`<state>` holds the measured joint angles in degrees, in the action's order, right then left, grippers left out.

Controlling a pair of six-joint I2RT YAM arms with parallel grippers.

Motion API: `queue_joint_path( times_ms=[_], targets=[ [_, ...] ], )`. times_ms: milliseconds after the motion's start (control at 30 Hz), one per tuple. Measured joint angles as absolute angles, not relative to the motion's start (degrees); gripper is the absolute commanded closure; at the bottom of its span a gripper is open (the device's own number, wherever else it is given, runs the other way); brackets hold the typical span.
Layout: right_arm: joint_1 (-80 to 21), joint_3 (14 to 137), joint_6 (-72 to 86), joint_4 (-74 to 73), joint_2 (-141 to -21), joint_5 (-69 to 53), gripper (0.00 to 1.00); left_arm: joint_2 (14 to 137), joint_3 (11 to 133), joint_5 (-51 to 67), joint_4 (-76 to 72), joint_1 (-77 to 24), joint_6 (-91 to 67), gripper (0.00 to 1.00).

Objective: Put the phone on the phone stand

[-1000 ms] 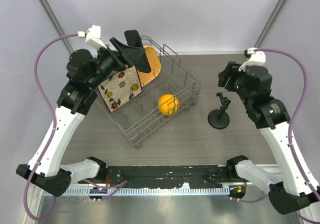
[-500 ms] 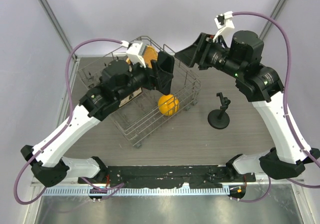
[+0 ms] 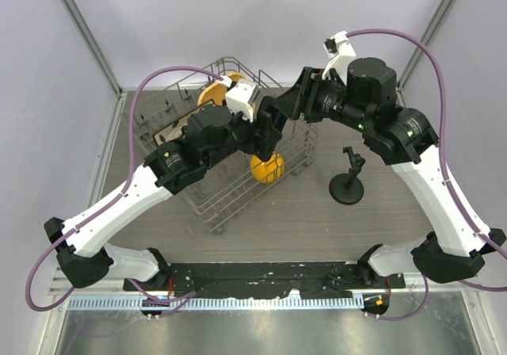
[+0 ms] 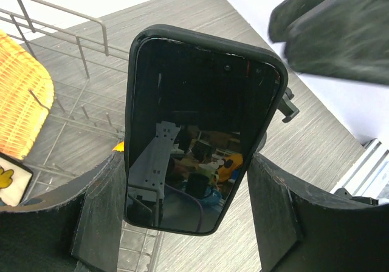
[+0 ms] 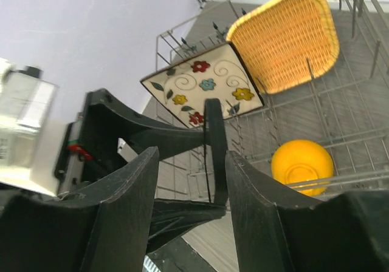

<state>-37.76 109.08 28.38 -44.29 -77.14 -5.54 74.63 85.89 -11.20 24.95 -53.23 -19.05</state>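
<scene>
The right tool point(image 5: 193, 163) has moved in, seemingly still open astride the phone point(image 4: 203, 102) clamped in the left tool point(image 4: 188, 169).

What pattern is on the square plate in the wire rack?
The plate is cream with red, blue and yellow flowers; clearest in the right wrist view.

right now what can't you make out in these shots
- Top view: the phone is hidden where the left claw and right claw meet.
- Right wrist view: the phone is edge-on between the right claw's fingers; whether they touch it can't be told.
- Left wrist view: the right claw is blurred at top right, and the plate is cut off by the left edge.
- Top view: the stand head is too small to read.
</scene>
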Motion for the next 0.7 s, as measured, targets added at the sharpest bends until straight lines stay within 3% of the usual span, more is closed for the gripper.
queue_joint_path(
  times_ms=[267,467,567,633,667,700],
  targets=[
    [-37.8,103.5,27.0,-44.7,-77.1,-4.5,0.54,74.6,85.9,-11.9,25.1,-53.6,-18.8,1.0],
    [-37.8,100.6,26.9,-43.6,-76.9,-4.8,0.66,74.7,85.9,-11.9,25.1,-54.1,-18.8,1.0],
    [-37.8,98.9,27.1,-41.9,-76.4,-5.7,0.76,74.7,85.9,-11.9,25.1,-54.3,-18.8,1.0],
    [-37.8,98.3,27.1,-41.1,-76.3,-6.3,0.97,74.8,85.9,-12.0,25.1,-54.5,-18.8,1.0],
    [-37.8,98.1,26.8,-40.8,-76.3,-6.7,1.0,74.8,85.9,-12.0,25.2,-54.5,-18.9,1.0],
    [-37.8,97.8,26.9,-40.6,-76.1,-7.0,1.0,74.7,85.9,-11.7,25.1,-54.5,-19.0,0.9]
  ],
)
